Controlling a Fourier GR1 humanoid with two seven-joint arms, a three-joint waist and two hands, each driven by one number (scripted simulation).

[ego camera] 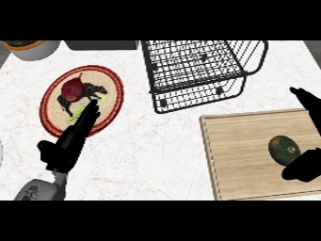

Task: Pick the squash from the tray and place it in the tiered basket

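White marbled worktop [149,150] fills the view. At its far left corner stands a pale bowl [32,49]. Nearer, on the left side, lies a round red-rimmed plate [56,123] with a dark red fruit [72,88] on it; the left hand [71,141] rests with straight fingers reaching over the plate's near rim, holding nothing. At the far edge, middle to right, sits the black wire tiered basket [197,70], with no squash in it. By the near right corner is the wooden tray [239,155], and the green squash [284,150] lies on it, so nothing is done yet. The right hand [314,162] sits around the squash, thumb and fingers spread apart on either side, seemingly about to close.
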